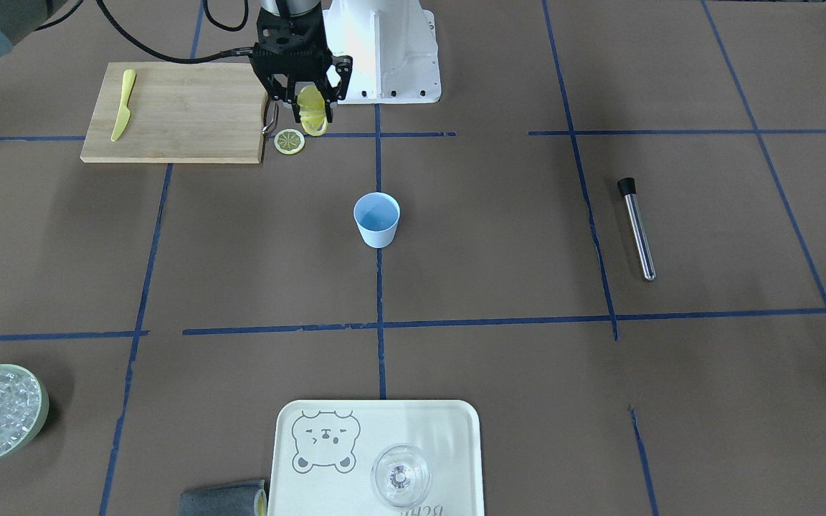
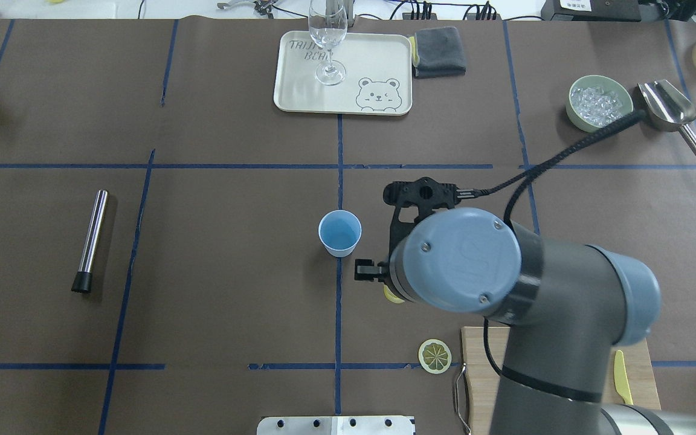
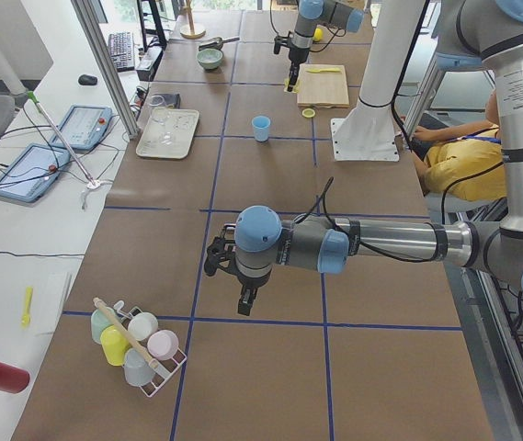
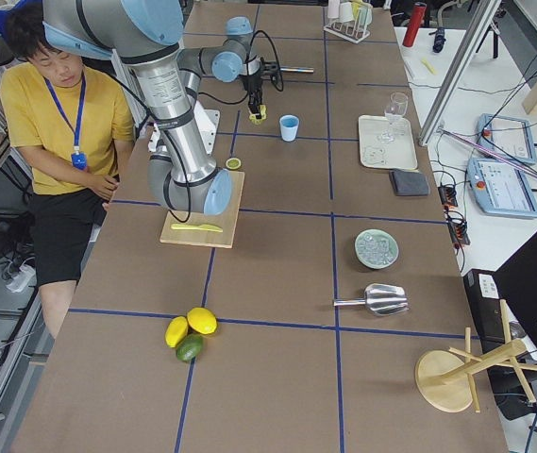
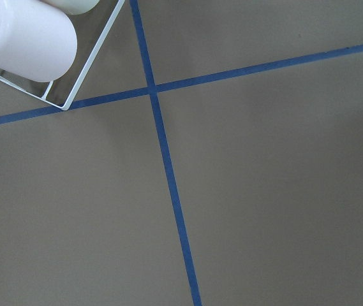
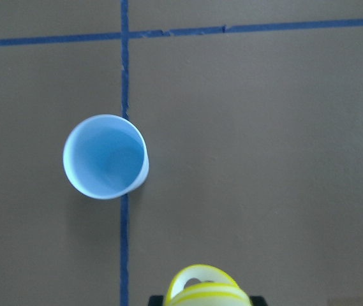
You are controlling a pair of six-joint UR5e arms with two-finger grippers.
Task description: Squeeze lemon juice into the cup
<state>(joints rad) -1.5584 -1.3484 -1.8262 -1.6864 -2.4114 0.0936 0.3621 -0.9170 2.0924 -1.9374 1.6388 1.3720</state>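
My right gripper [image 1: 311,118] is shut on a yellow lemon slice [image 1: 312,111], bent between the fingers and held above the table just off the cutting board's corner. The slice shows at the bottom edge of the right wrist view [image 6: 207,288]. The light-blue cup [image 1: 376,219] stands upright and empty at the table's middle, apart from the gripper; in the wrist view the cup [image 6: 106,156] is ahead and to the left. A second lemon slice [image 1: 289,141] lies flat on the table. My left gripper [image 3: 245,303] hovers far off; it is open.
A bamboo cutting board [image 1: 176,111] carries a yellow knife [image 1: 123,104]. A steel muddler [image 1: 637,229] lies on the robot's left side. A cream tray [image 1: 284,430] holds a clear glass [image 1: 400,475]. A green bowl [image 1: 40,401] holds ice, and a cup rack [image 3: 137,344] stands near the left arm.
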